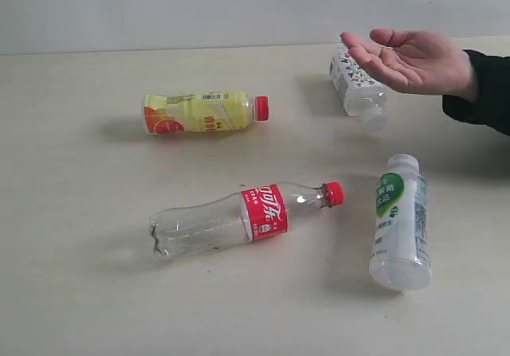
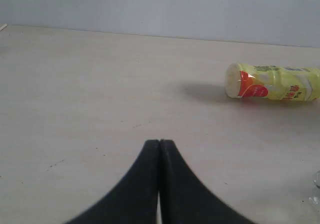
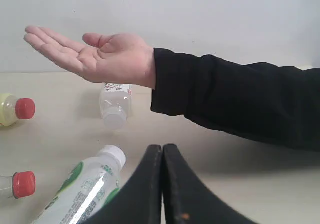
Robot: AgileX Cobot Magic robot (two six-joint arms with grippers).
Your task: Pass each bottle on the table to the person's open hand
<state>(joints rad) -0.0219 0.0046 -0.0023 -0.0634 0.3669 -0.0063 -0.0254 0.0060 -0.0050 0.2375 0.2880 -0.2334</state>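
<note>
Your left claw [image 2: 159, 146] and right claw [image 3: 162, 151] are clenched empty; four bottles [image 1: 205, 111] lie on the table [image 1: 72, 213], a palm-up hand [image 1: 410, 60] raised near one

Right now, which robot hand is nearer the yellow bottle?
Left, most likely. The left hand has most of the yellow bottle ahead of it across the table. The right hand sits by a white bottle and the person's palm, seeing only its red cap.

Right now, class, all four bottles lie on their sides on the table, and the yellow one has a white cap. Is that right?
Not quite: the yellow bottle has a red cap, not a white one, as the exterior view shows. The rest is right.
</note>
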